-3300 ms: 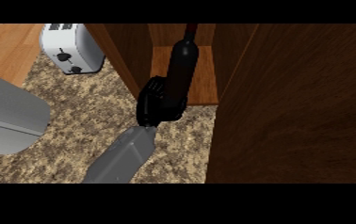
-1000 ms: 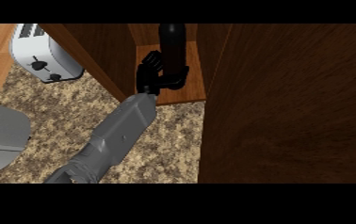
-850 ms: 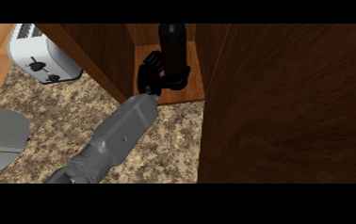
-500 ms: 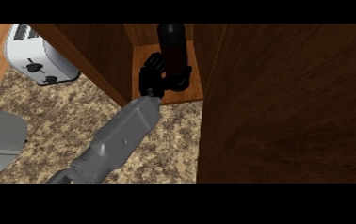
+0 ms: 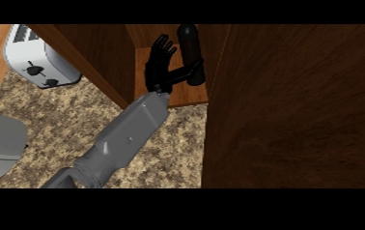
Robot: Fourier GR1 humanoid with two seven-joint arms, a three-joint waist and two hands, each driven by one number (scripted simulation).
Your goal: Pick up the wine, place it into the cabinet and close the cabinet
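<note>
Over at the far left a toaster point(image 5: 35, 60) sits on the speckled bench point(image 5: 64, 113), just beside the cabinet's left side wall. Coming up from the bottom edge, one grey forearm point(image 5: 125, 135) reaches diagonally into the cabinet point(image 5: 285, 103). Which arm it is I can't say for certain from here; it looks like the left one.

The hand point(image 5: 158, 72) is inside the opening, fingers point(image 5: 162, 48) spread wide and pointing up, thumb stuck out to the right so its tip touches the wine bottle point(image 5: 189, 55). Nothing is curled round the bottle; it's a splayed, empty hand.

The bottle stands upright on the cabinet shelf point(image 5: 175, 91), just right of the hand, close against the dark side wall. It's a dark, slim thing, narrow at the neck and wider below. I'd judge it as glass: stiff, smooth, fairly heavy for its width, and tall and narrow enough to tip if that thumb nudges it sideways. A smooth body like that would slide under a pinch, so if it needs moving again, the wide lower body is the place to wrap, not the neck.

On the right, the big brown door point(image 5: 285, 103) fills the view, open, waiting to be pushed closed.
</note>
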